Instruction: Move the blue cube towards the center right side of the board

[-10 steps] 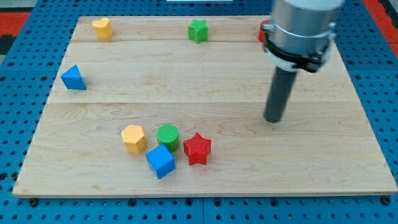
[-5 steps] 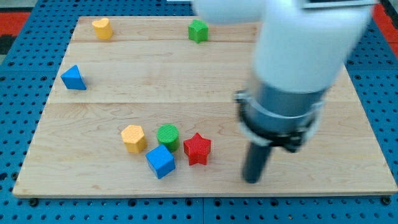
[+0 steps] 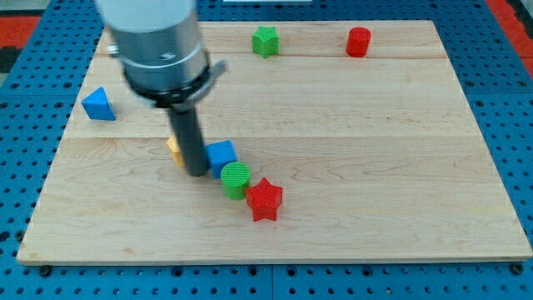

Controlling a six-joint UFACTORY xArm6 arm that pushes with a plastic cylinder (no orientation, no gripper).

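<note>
The blue cube [image 3: 221, 155] sits left of the board's middle, a little below centre. My tip [image 3: 196, 172] stands right against the cube's left side. A green cylinder [image 3: 236, 179] lies just below and right of the cube, touching or nearly touching it. A red star [image 3: 265, 199] lies below and right of the cylinder. A yellow block [image 3: 173, 147] is mostly hidden behind the rod, to the tip's left.
A blue triangle [image 3: 98, 104] lies near the left edge. A green star-shaped block [image 3: 265, 40] and a red cylinder [image 3: 358, 42] lie along the view's top. The arm's body hides the top-left corner of the wooden board [image 3: 375, 167].
My tip swept from the right side down and across to the left. The blue cube moved up and right; the green cylinder shifted slightly right and up. The yellow block moved up.
</note>
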